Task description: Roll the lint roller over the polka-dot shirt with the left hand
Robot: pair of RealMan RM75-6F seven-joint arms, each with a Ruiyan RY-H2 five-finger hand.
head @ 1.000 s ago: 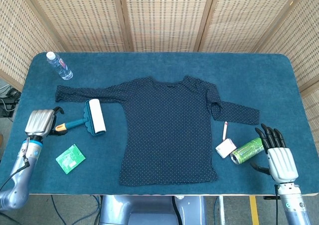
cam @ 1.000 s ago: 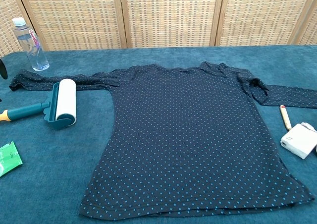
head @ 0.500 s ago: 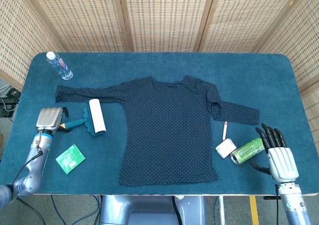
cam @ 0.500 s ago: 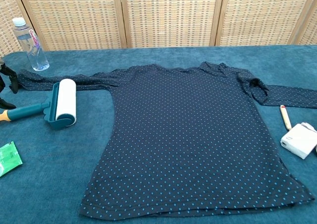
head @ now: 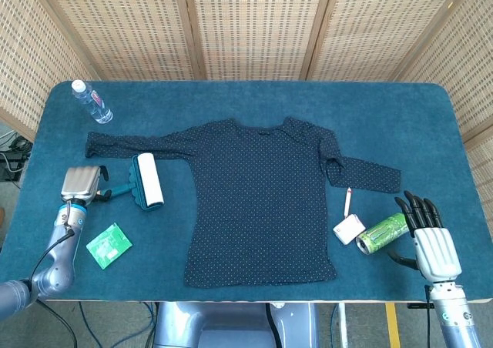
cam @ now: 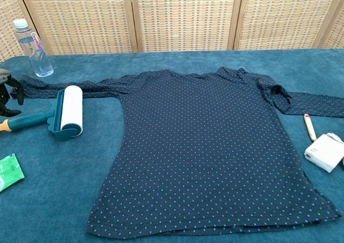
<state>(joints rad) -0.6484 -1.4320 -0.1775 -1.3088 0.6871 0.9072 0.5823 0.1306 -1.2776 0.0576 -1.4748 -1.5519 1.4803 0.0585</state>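
One lint roller (head: 144,182) is what matters here, lying on the blue worktop (head: 254,102) just left of the polka-dot shirt (head: 258,198), its white drum close to the underside of the shirt's spread sleeve and its teal handle with the orange tip pointing away toward the left edge. From the chest view the handle (cam: 24,121) lies flat and bare, a fair place to take hold: stiff plastic, slim, long enough to wrap.

I'd judge the roller light and rigid, easy to lift, though the drum turns freely and is sticky, so a grip on the drum would be a poor one; the handle near its middle looks best, with the drum left free to roll. The shirt is soft, thin cloth, lying fairly flat, and it will likely bunch or cling to the tacky sheet if the roller is pushed hard, since nothing is pinning it down.

The left robot hand (head: 80,184) sits right at the handle's end, fingers pointing toward it. From the chest view its dark fingers (cam: 13,87) appear apart just beyond the handle, but only an edge of the hand shows there, so I cannot tell whether it has a grip yet.

The right robot hand (head: 431,236) rests at the near right corner, fingers stretched out and holding nothing, beside a green can (head: 383,232) and a small white box (head: 349,229).
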